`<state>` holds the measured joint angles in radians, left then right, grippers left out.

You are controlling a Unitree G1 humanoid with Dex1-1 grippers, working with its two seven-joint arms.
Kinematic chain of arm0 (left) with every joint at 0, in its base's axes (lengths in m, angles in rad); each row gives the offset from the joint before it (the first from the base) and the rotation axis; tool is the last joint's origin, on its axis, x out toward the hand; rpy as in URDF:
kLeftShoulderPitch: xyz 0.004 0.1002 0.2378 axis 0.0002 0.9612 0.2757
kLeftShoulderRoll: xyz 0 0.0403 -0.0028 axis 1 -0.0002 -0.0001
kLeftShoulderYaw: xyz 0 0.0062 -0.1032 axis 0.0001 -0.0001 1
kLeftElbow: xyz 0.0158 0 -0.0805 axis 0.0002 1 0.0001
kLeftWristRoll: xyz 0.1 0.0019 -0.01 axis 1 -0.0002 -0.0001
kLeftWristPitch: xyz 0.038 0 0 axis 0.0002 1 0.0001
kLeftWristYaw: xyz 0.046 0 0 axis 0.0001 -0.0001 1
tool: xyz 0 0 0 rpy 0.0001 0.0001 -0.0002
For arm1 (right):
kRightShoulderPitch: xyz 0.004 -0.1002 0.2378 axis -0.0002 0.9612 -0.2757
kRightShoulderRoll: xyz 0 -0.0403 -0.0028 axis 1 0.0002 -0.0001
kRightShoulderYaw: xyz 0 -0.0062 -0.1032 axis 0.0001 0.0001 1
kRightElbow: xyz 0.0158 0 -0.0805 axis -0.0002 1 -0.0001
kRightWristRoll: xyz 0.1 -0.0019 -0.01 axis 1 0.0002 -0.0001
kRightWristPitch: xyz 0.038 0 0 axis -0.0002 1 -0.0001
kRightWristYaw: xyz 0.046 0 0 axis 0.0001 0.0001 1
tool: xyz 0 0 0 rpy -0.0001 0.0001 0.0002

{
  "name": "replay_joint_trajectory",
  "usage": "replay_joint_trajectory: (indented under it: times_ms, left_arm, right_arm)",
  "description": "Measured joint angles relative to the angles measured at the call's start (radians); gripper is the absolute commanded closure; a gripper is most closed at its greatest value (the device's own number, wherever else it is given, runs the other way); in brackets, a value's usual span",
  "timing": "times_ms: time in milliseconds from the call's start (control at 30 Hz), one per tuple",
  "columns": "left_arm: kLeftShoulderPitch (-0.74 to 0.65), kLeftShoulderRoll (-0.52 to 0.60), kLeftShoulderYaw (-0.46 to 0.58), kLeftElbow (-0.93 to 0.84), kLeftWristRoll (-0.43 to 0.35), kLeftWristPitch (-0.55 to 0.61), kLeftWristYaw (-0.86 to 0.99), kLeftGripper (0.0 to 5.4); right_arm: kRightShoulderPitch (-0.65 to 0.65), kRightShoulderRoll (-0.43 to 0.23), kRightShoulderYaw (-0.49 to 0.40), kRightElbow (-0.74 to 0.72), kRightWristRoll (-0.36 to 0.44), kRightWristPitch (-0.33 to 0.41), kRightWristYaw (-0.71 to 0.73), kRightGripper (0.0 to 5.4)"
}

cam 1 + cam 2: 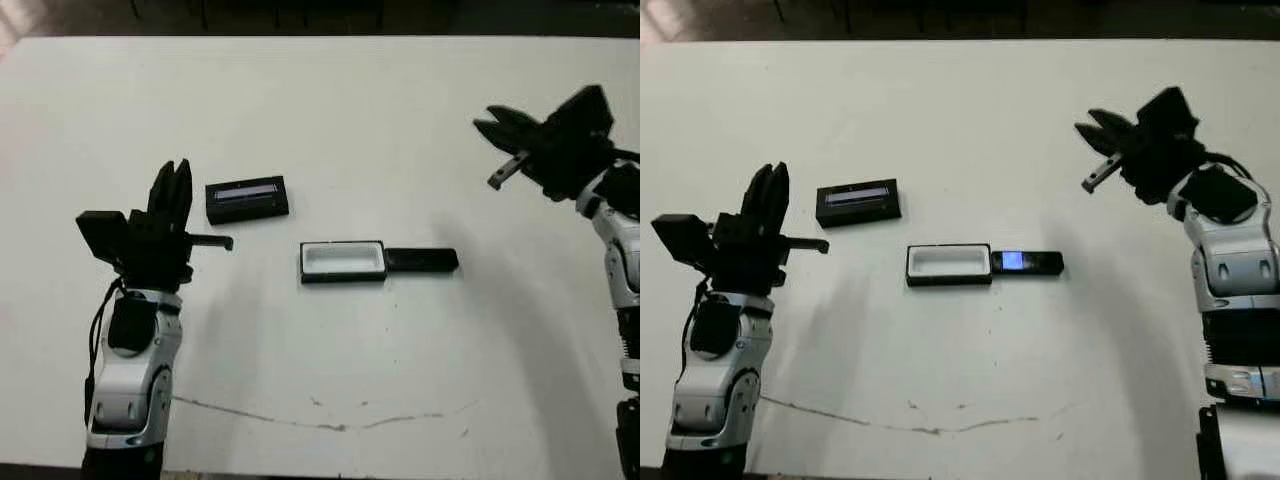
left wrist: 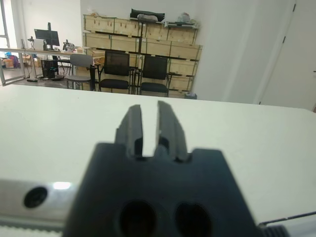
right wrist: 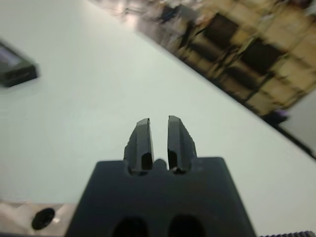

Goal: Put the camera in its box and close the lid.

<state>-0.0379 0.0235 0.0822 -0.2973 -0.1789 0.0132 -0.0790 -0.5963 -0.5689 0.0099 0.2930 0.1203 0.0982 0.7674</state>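
Observation:
The box (image 1: 342, 261), a shallow black tray with a white lining, lies uncovered at the table's middle. The camera (image 1: 422, 261), a slim black bar, lies flat against the box's right end, and a blue patch shows on it (image 1: 1012, 261). The lid (image 1: 247, 199), a black slab with a pale stripe, lies to the box's upper left and also shows in the right wrist view (image 3: 17, 74). My left gripper (image 1: 172, 185) hovers left of the lid, fingers close together and holding nothing. My right gripper (image 1: 492, 128) hangs high at the right, above and right of the camera, also shut and empty.
The white table (image 1: 330, 120) stretches wide around the three items. A thin dark scratch (image 1: 330, 424) runs along its near part. Beyond the far edge, the left wrist view shows chairs (image 2: 116, 69) and wooden crates (image 2: 143, 32).

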Motion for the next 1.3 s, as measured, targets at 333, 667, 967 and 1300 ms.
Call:
replay_joint_trajectory:
  times_ms: [333, 667, 967, 1300]
  left_arm:
    - [0.001, 0.000, -0.005, -0.001, 0.001, 0.000, 0.000, 5.39]
    - [0.001, 0.000, -0.009, -0.003, 0.009, 0.006, 0.010, 5.39]
    - [0.001, 0.000, -0.009, -0.004, 0.006, 0.007, 0.009, 5.39]
    - [0.001, 0.001, -0.017, -0.002, 0.013, 0.002, 0.009, 5.39]
  right_arm:
    - [-0.024, -0.041, 0.151, 0.076, -0.107, -0.070, 0.201, 5.40]
    - [-0.018, -0.060, 0.204, 0.056, -0.147, -0.089, 0.284, 5.40]
    - [0.037, -0.090, 0.204, -0.022, -0.130, -0.006, 0.363, 5.40]
    - [0.068, -0.133, 0.206, -0.111, -0.132, 0.049, 0.391, 5.40]
